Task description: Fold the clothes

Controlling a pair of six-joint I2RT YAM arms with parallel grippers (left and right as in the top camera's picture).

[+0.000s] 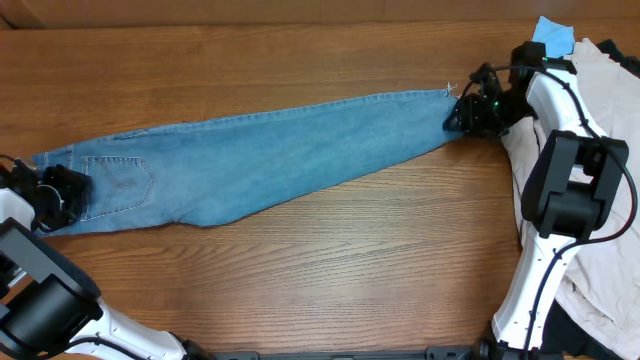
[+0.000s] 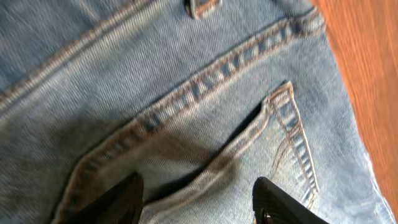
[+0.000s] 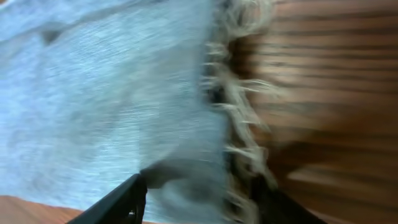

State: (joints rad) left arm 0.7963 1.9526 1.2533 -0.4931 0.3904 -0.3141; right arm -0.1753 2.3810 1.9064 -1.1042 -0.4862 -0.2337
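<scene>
The light-blue faded jeans [image 1: 270, 155] lie flat across the wooden table, legs stacked, waist at the left and frayed hems at the right. My left gripper [image 1: 62, 196] sits at the waist end. In the left wrist view its fingers [image 2: 196, 199] are apart, straddling a raised ridge of denim by the stitched back pocket [image 2: 280, 143]. My right gripper [image 1: 466, 114] sits at the hem end. In the blurred right wrist view its fingers [image 3: 199, 199] are apart over the frayed hem [image 3: 233, 106], with a bunched fold of denim between them.
A pile of beige and cream garments [image 1: 600, 230] lies at the right edge under the right arm. A small bright sky-blue cloth [image 1: 553, 34] lies at the back right. Bare wood [image 1: 300, 270] shows in front of the jeans.
</scene>
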